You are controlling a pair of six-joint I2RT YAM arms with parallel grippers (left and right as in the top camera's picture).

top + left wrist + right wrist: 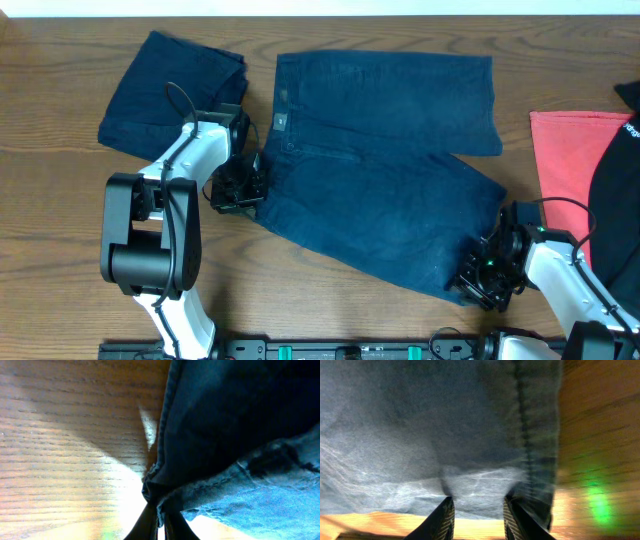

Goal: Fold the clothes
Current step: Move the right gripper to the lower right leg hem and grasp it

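Two grippers were on the shorts. Left gripper clenched its jaws on the waist edge at 9 o'clock. Right gripper straddled the 4 o'clock hem; couldn't tell whether the jaws gripped.

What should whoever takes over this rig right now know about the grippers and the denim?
Left gripper: jaws shut on the waistband corner of the spread shorts.
Right gripper: jaws apart, astride a hem corner of the same shorts; no firm grip visible.
Things: the spread shorts lie flat mid-table; a folded denim piece sits at the far left; a red cloth lies at the right.
Done: one piece looks folded.
Left: probably close the right jaws, then fold the spread shorts; no fold made in them yet.
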